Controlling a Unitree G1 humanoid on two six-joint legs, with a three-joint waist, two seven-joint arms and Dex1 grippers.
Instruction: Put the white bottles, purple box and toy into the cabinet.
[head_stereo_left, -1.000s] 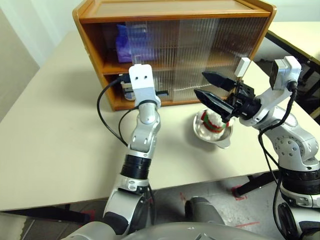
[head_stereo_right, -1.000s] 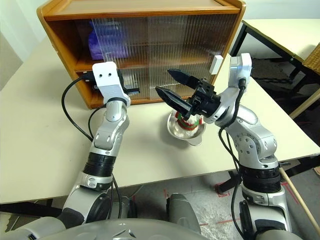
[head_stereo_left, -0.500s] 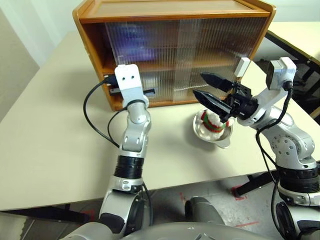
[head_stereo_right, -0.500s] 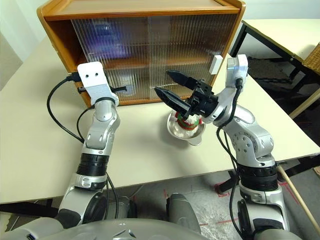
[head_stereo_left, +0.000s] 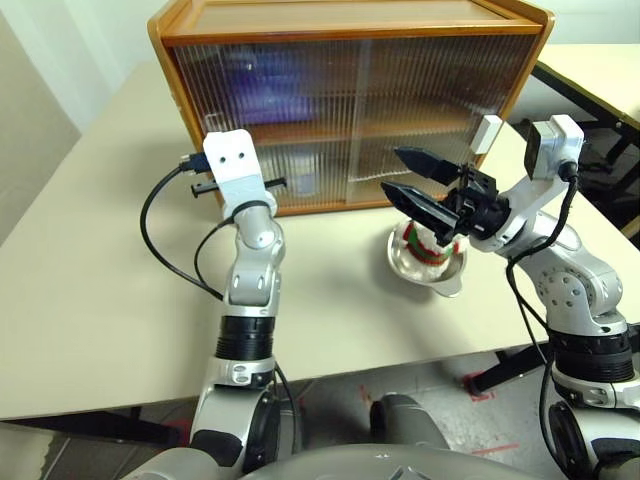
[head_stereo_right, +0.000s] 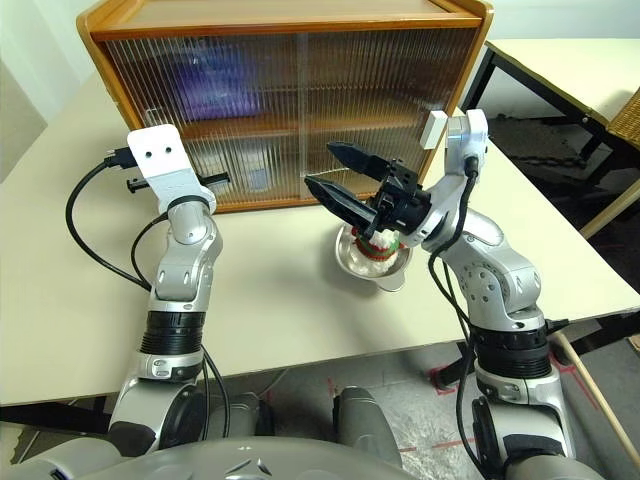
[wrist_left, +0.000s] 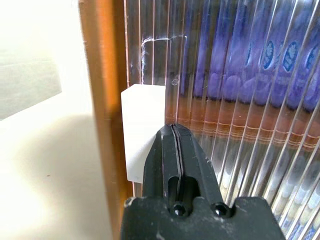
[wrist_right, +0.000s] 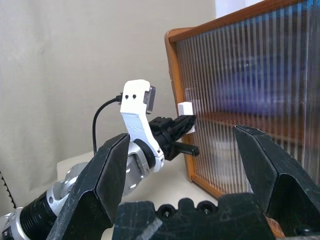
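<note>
The left claw (wrist_left: 172, 145), pinched shut, touches the white block handle (wrist_left: 142, 130) of the wooden ribbed-door cabinet (head_stereo_left: 350, 25). The right claw (head_stereo_left: 405, 175) gapes wide at 12 o'clock above the striped plush toy (head_stereo_left: 425, 245) in a metal bowl (head_stereo_left: 445, 275); the purple box (head_stereo_left: 265, 85) is inside.

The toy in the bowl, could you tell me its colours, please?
White with red and green stripes, the toy; clearest in the left eye view.

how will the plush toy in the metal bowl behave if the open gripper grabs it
The toy looks fluffy, so it will probably squash between the fingers rather than slip. It seems light, so lifting should be easy. The metal bowl under it looks shiny and loose on the table, and may slide if the right gripper nudges it.
</note>
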